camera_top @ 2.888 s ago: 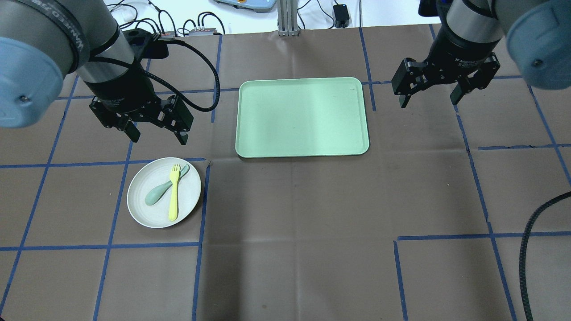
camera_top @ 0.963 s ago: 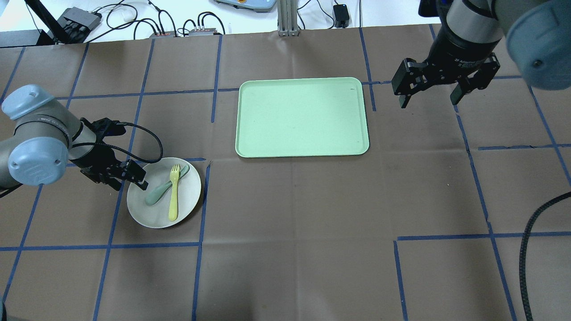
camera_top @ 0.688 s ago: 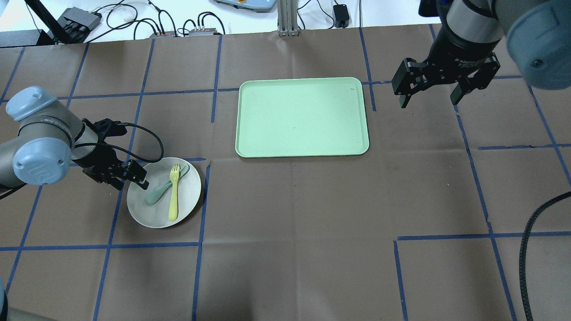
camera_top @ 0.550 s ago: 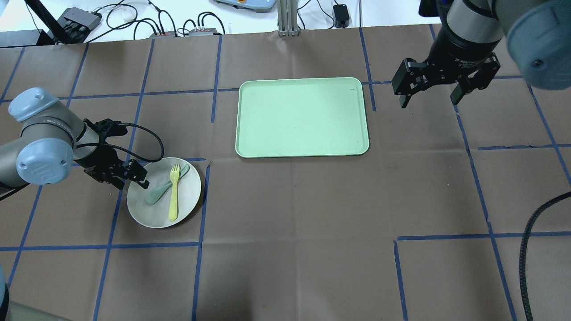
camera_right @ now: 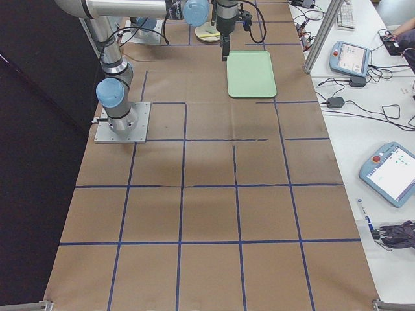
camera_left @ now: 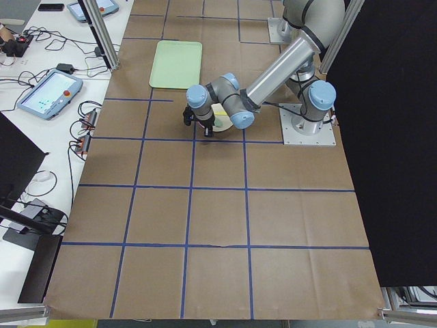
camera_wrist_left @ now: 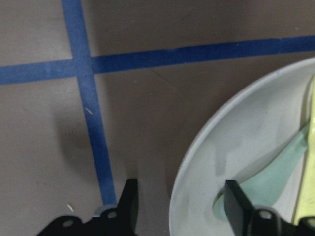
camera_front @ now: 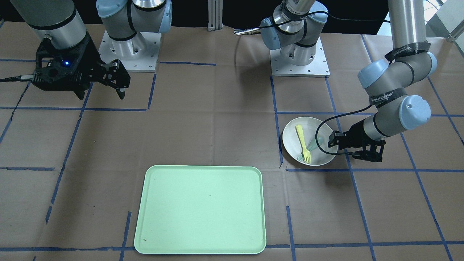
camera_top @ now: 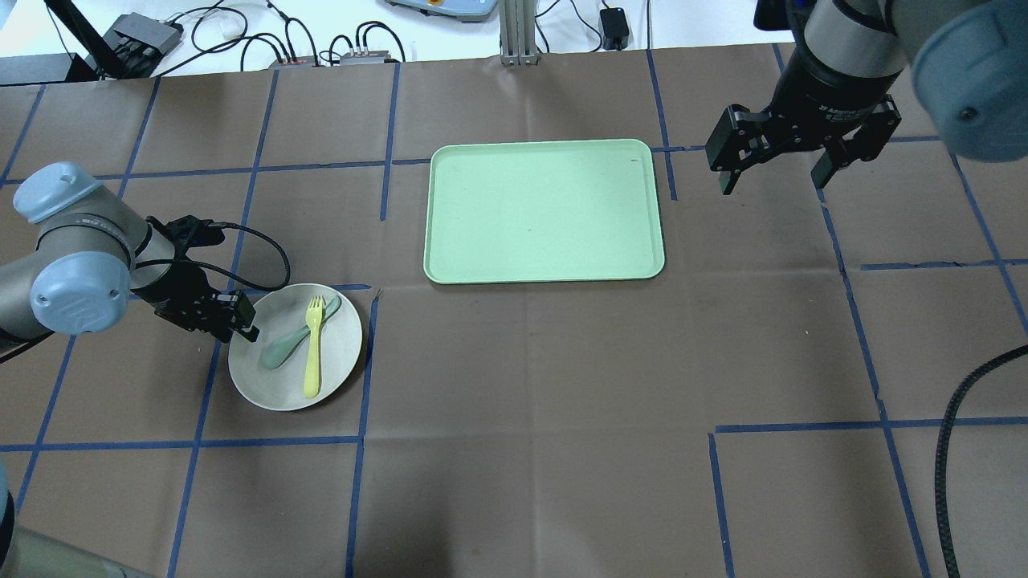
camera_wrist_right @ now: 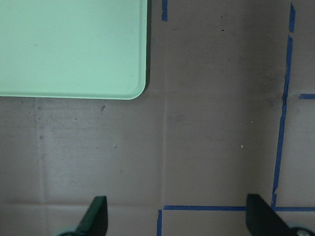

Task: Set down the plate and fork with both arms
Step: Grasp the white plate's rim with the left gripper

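The off-white plate (camera_top: 277, 389) lies on the brown table at the left, also seen in the front view (camera_front: 290, 139). The pale-yellow fork (camera_top: 313, 353) (camera_front: 301, 139) lies in it across a grey-green spoon (camera_top: 279, 351). My left gripper (camera_top: 233, 327) (camera_front: 340, 149) is low at the plate's left rim. In the left wrist view its fingers (camera_wrist_left: 129, 201) are apart, one outside the plate (camera_wrist_left: 236, 142) and one over it, so it is open. My right gripper (camera_top: 775, 168) (camera_front: 100, 92) hangs open and empty to the right of the tray.
The pale green tray (camera_top: 544, 211) (camera_front: 201, 210) (camera_wrist_right: 74, 44) lies at the middle of the table's far side. Blue tape lines cross the brown paper. A black cable (camera_top: 952, 449) hangs at the right edge.
My left arm has come down from above the table to the plate's left rim, then eased slightly left. The plate, fork and right arm have not moved.
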